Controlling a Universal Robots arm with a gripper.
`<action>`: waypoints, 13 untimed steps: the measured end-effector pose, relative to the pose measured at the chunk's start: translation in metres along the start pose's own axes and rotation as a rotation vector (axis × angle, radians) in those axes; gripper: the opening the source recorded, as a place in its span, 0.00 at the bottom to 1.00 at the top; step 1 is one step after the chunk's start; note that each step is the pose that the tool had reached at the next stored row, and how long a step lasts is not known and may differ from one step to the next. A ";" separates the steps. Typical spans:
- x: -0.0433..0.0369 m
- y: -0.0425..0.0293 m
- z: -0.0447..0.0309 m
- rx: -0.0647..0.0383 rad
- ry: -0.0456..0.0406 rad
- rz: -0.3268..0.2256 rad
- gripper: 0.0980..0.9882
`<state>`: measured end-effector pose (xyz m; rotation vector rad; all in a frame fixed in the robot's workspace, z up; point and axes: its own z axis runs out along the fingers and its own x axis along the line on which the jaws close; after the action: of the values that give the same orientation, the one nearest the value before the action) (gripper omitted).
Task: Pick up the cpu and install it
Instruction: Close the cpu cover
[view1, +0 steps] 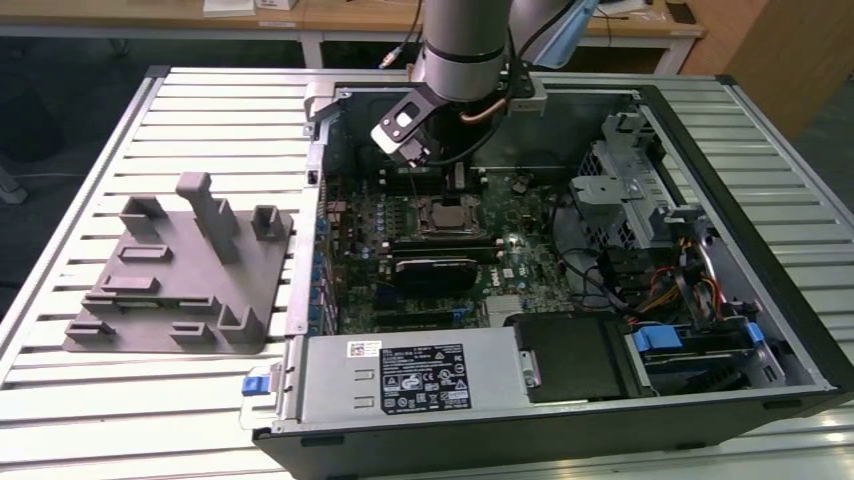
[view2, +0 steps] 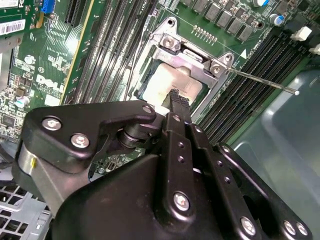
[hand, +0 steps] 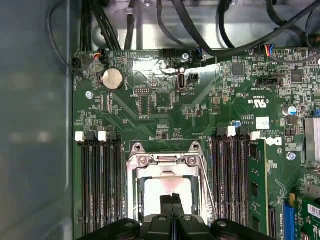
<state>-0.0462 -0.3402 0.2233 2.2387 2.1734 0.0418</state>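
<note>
The cpu (hand: 167, 192) is a pale, silvery square lying flat inside the motherboard socket's metal frame (hand: 165, 161). It also appears as the cpu (view2: 172, 82) in the second wrist view and the cpu (view1: 449, 214) in the exterior view. My gripper (hand: 172, 204) hangs above the cpu's near edge. Its two black fingertips (view2: 176, 100) are pressed together with nothing between them. In the exterior view the gripper (view1: 411, 150) sits over the back of the open computer case, just behind the socket.
A grey plastic fixture (view1: 180, 270) stands on the slatted table at the exterior view's left. The case walls (view1: 314, 200) surround the motherboard. Memory slots (hand: 100, 185) flank the socket, and its thin lever (view2: 260, 80) sticks out sideways. The power supply (view1: 414, 375) and drive cage (view1: 627, 190) fill the case's front and right.
</note>
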 end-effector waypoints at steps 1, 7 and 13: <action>0.0000 0.0000 0.0000 0.000 0.0002 0.000 0.01; 0.0001 -0.0001 0.0001 0.000 0.0007 -0.015 0.01; 0.0000 -0.0001 0.0002 0.000 0.0018 -0.056 0.01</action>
<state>-0.0463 -0.3401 0.2232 2.1772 2.2358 0.0427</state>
